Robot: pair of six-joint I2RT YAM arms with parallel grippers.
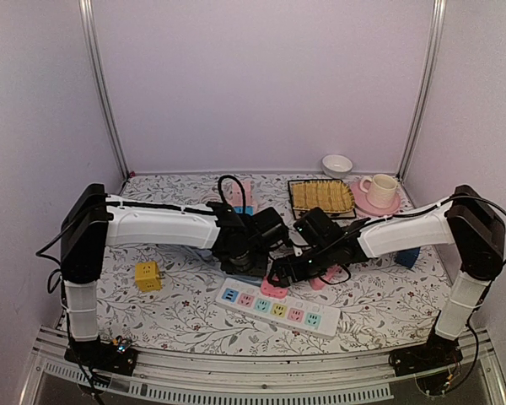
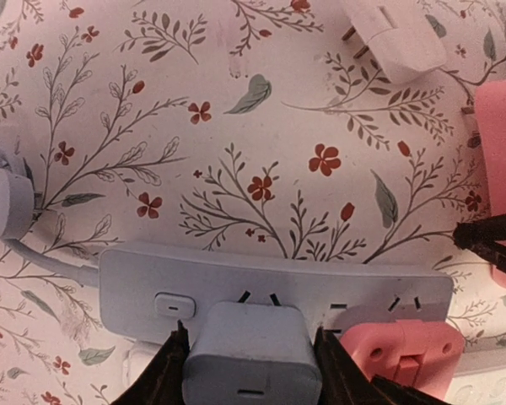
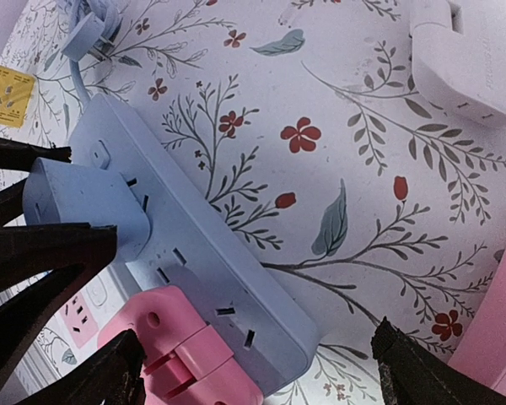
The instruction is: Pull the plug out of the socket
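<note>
Since the white strip with coloured sockets [image 1: 278,310] nearest the arm bases shows no plug in it, it lies out of play. The work sits just beyond it, mid-table.

There the left tool [image 2: 251,375] is closed tight on the blue plug [image 2: 249,337], one finger on each flat side, the grip a straight pull needs. The plug looks seated in the blue socket strip [image 2: 152,283], just beside its switch, with a pink plug [image 2: 401,350] in the neighbouring socket.

The right tool [image 3: 266,375] stands wide open and holds nothing. Its fingers straddle the strip near the pink plug, placed, I judge, to pin the strip down so it does not lift with the plug.

A white plug [image 2: 396,38] lies loose on the table beyond the strip. Farther back, a woven mat [image 1: 320,197], a cup [image 1: 381,186] on a pink saucer and a bowl [image 1: 337,164] stand well apart from the work.
</note>
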